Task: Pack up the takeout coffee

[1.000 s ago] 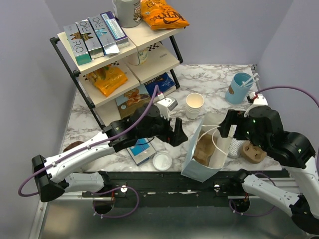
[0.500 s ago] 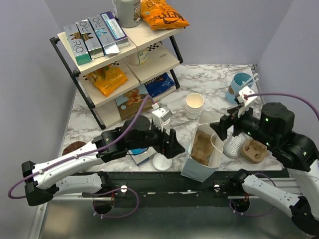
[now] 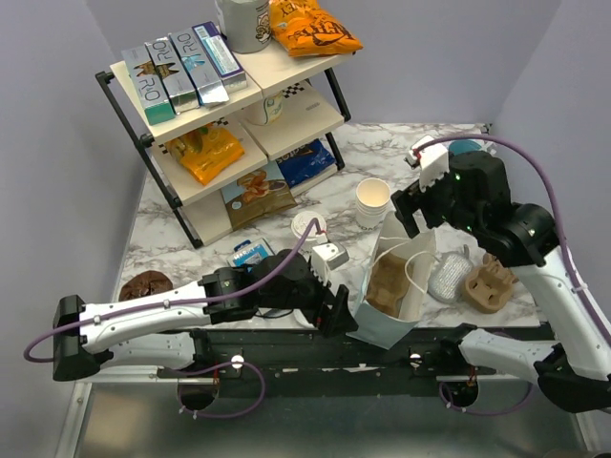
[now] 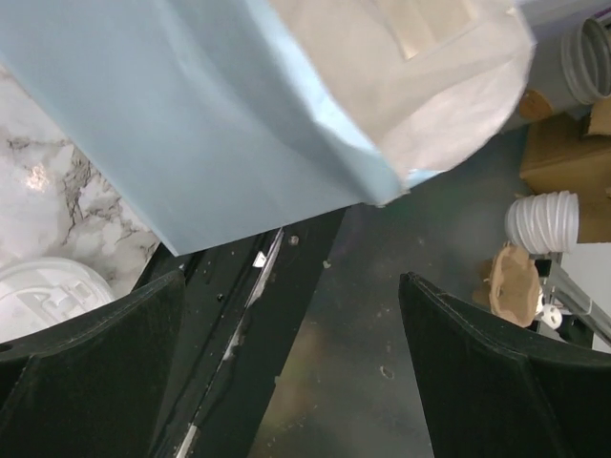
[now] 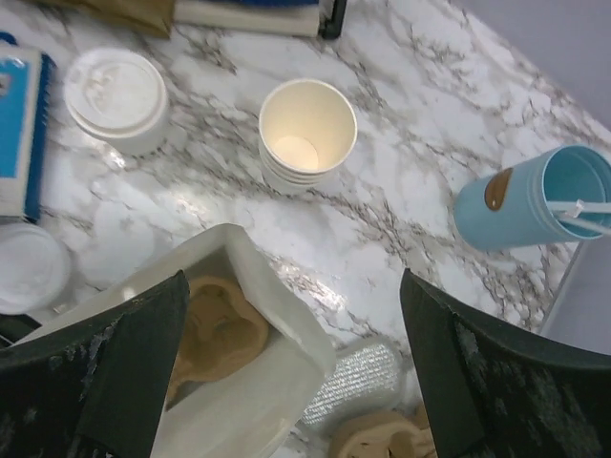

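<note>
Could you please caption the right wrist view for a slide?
Open right gripper over the bag; lidded coffee and stacked cups stand on the table beyond.

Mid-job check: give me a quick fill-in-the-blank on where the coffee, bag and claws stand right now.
1. The takeout coffee stands on the table, not yet ___ the paper bag.
2. The left claw and right claw are both ___.
3. The stack of lidless cups stands to the coffee's ___.
Missing words: in; open; right.

Bright, even light — marble glare, sharp
</note>
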Available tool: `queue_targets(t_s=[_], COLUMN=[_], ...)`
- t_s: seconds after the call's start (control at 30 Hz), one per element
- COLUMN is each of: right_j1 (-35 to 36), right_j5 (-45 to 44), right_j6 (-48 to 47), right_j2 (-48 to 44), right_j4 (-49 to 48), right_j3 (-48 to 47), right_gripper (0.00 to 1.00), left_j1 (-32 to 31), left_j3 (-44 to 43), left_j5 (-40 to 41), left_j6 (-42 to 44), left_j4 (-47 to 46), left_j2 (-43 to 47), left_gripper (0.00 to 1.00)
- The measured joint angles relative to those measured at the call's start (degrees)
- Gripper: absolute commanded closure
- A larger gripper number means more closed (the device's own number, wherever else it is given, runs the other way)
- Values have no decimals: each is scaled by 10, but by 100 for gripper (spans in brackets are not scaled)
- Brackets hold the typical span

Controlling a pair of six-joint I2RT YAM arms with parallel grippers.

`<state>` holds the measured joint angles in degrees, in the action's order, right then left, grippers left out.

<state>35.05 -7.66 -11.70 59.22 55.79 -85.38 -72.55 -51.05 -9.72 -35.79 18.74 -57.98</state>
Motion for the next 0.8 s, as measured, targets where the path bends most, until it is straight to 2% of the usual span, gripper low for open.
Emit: queue_targets(t_s=[0.13,0.37,0.67,0.8], right_j1=[-23,-58,-102,-113], right_j5=[26,35,115,135], right_j6=[-24,-33,-91,-105], right_j2=[16,17,80,115], right_j4=[8,6,28,39], right_j3=[-4,-78,-12,0], right_gripper=[0,0,0,4], left_j1=[-1,-3,3,18], left_j3=[22,27,23,23], left_j5=[1,16,75,82], left_j6=[-5,-8,-17,-17], left_j4=[-16,-45,-31,-31], left_j2=[-24,-68,-102,-102], left_gripper=[1,1,1,1])
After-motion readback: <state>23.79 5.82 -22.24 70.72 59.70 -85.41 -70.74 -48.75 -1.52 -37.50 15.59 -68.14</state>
